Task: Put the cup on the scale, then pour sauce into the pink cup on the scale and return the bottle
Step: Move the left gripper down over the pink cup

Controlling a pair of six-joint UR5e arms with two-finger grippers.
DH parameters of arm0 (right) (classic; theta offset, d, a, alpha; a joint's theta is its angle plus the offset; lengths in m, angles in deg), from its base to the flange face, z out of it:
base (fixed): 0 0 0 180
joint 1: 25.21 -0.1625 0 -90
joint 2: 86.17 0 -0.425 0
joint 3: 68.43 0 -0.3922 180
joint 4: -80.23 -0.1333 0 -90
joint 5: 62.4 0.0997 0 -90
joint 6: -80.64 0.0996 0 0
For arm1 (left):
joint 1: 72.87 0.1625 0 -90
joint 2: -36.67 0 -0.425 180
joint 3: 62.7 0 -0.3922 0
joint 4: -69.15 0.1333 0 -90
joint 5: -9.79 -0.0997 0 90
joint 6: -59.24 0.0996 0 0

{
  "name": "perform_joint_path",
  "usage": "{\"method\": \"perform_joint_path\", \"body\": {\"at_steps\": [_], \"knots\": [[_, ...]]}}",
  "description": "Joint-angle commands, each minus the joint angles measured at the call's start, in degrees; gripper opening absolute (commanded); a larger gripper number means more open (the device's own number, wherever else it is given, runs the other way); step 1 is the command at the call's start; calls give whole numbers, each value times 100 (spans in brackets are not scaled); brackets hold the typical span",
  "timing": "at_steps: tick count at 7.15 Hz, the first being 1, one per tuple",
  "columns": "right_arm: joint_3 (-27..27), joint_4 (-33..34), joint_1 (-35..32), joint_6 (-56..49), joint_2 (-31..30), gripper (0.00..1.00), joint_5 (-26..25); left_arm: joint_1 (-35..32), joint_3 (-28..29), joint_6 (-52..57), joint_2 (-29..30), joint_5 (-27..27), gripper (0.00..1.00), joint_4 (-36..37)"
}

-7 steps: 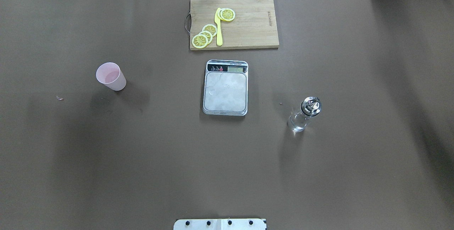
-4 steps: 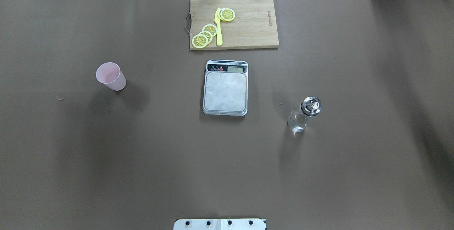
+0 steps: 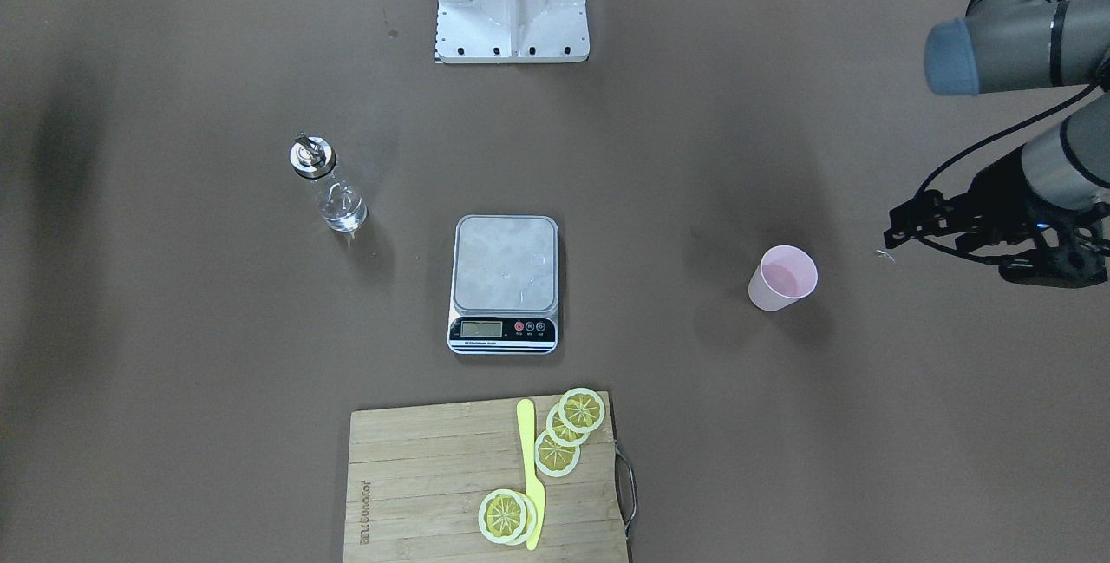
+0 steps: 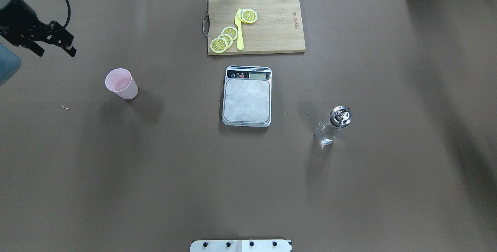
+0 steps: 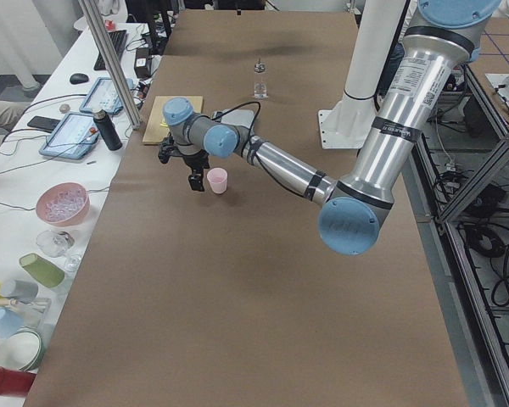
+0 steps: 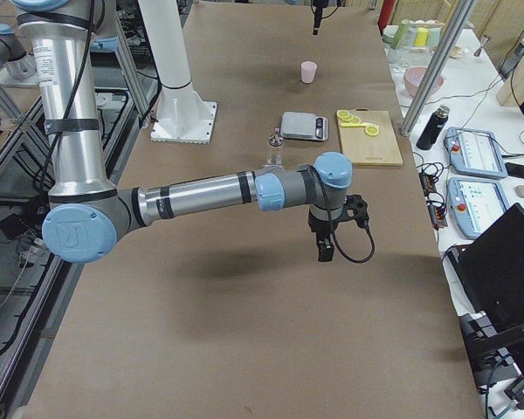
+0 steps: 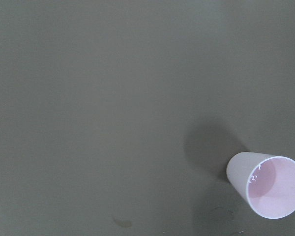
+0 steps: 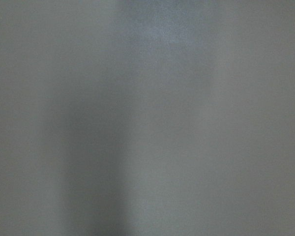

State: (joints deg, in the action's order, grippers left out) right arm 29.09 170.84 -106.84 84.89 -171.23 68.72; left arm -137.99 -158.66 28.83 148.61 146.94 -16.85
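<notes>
The left gripper (image 4: 56, 52), fingers apart, hovered near the cup (image 4: 121, 83); next it must grasp it for the scale (image 4: 247, 102). The right gripper (image 6: 325, 250) was open.

The overhead view looks forward and down from behind the base (image 4: 240, 245) and takes in the middle of the table (image 4: 248, 190). The front-facing view looks steeply down from the opposite side, with the base at its top. It shows the same scale (image 4: 247, 100), cup (image 4: 121, 84), bottle (image 4: 332, 126) and board (image 4: 271, 30), turned about. The side views look from high up along the table, one from each end: the left one past the left arm (image 5: 390, 110), the right one past the right arm (image 6: 192, 196). The left wrist view looks down from nearby, with the cup in its lower right corner. The right wrist view shows only table surface.
</notes>
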Motion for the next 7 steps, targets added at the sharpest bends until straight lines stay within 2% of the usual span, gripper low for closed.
{"method": "perform_joint_path", "body": {"at_steps": [1, 2, 4, 5, 6, 7], "knots": [[39, 0, -2, 6, -28, 100, -34, 524, 51, -587, 240, -135, 98, -13], [39, 0, -2, 14, -28, 100, -26, 788, 103, -606, 301, -501, 97, -22], [39, 0, -2, -29, -45, 100, -26, 861, 279, -588, 311, -602, 93, -240], [39, 0, -2, -3, -37, 100, -26, 861, 515, -606, 311, -593, 84, -520], [39, 0, -2, 5, -28, 100, -34, 861, 691, -658, 328, -593, 71, -741], [48, 0, -2, 6, -37, 100, -34, 869, 745, -667, 337, -593, 71, -778]]}}
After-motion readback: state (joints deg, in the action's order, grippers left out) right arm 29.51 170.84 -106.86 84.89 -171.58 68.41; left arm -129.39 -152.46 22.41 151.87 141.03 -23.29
